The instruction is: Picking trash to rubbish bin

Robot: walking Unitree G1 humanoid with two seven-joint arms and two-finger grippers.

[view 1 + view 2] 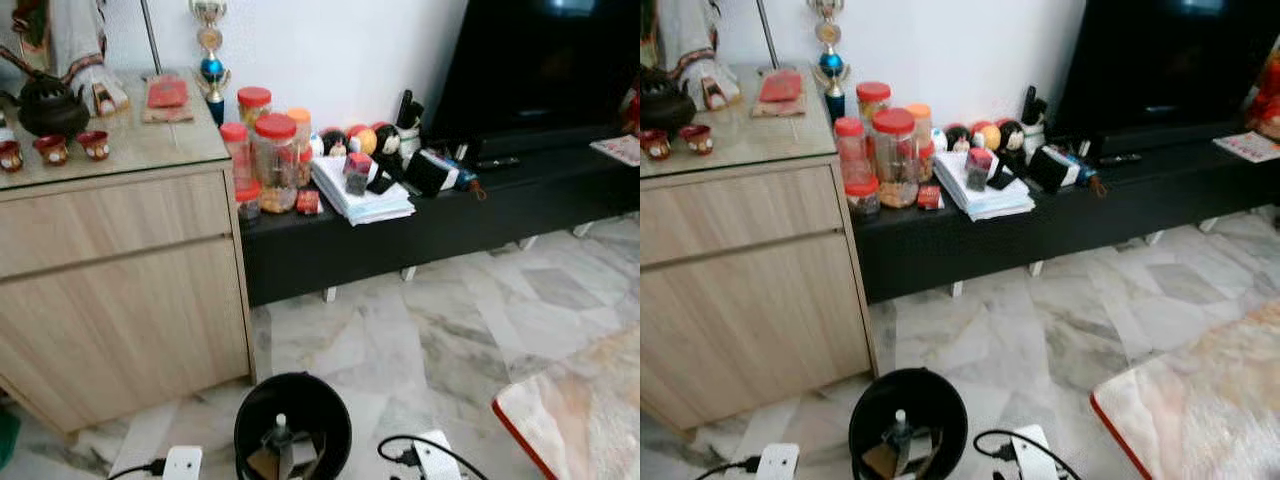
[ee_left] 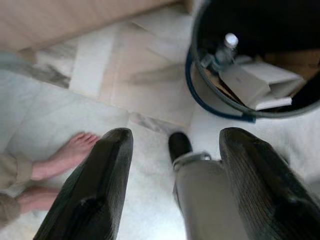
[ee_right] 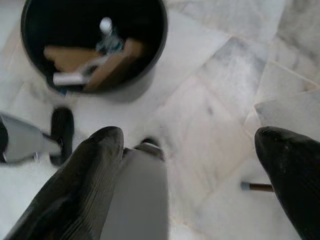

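Nearest the robot, both arms hang low over the marble floor (image 1: 400, 340). The left tool (image 2: 172, 190) has its two black fingers spread apart with nothing between them, and the right tool (image 3: 190, 185) is likewise released and empty. Through the left wrist view a person's bare feet (image 2: 60, 165) stand on the tiles close beside the robot's own leg (image 2: 200, 200).

Just ahead sits the rubbish bin (image 1: 293, 425) — black, round, open-topped — already holding a small clear bottle (image 1: 281, 428) with a white cap, some brown cardboard (image 3: 70, 57) and a pale flat box (image 2: 255, 85). White parts of the robot's own arms, with black cables (image 1: 425, 455), show either side of it. In the right wrist view a thin stick-like piece (image 3: 257, 187) lies on the tiles near the right fingers; it may be trash still to collect, though I cannot tell what it is.

Further off stand a wooden cabinet (image 1: 120, 290) whose glass worktop carries a dark teapot (image 1: 48, 105) and small cups, then a low black TV bench (image 1: 420, 225) crowded with red-lidded jars (image 1: 275, 160), a stack of papers (image 1: 360, 195) and small ornaments.

Risks from here, as I judge them: the bare feet are close enough to be trodden on, and the cluttered bench invites a mistaken pick — a jar or ornament taken for rubbish, or knocked over by a reaching arm.
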